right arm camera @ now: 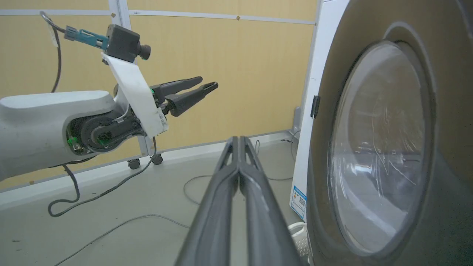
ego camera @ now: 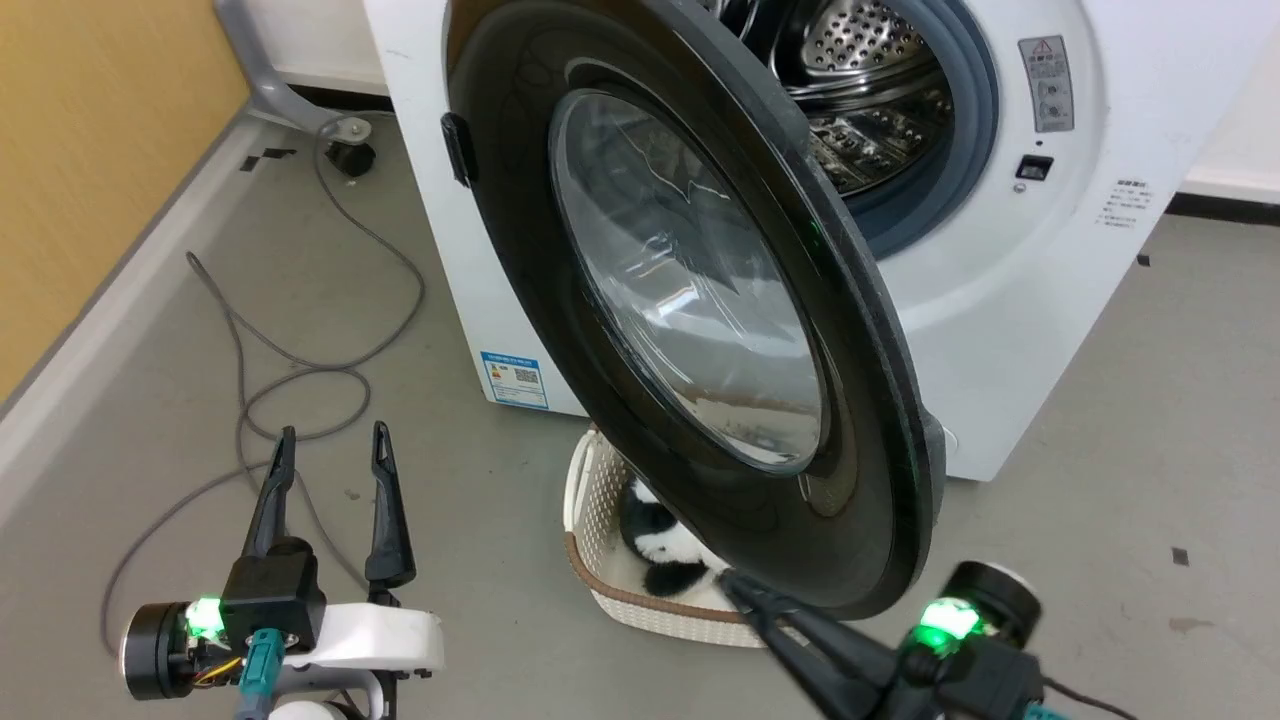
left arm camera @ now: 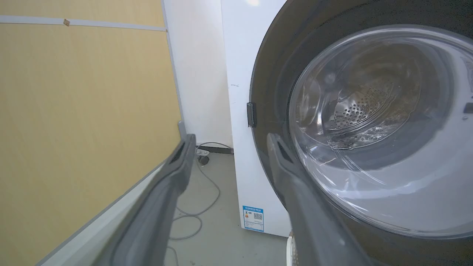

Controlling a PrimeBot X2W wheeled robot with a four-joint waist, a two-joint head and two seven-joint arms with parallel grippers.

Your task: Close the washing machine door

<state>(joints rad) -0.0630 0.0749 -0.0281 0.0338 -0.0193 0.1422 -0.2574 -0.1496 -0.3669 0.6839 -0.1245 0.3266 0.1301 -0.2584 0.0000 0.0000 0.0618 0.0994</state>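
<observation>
Behind the washing machine door (ego camera: 690,300), which hung open in front of the washing machine (ego camera: 1010,300), we saw only half of a cream basket (ego camera: 585,500) on the floor (ego camera: 470,500). Something black and white (ego camera: 650,535) lay in it, too hidden to name. At the door's bottom edge our right tool (ego camera: 735,582) pointed forward, fingers pressed together. We could not tell if it touched the door. Our left tool (ego camera: 333,432) stood well apart, fingers spread, holding nothing.
</observation>
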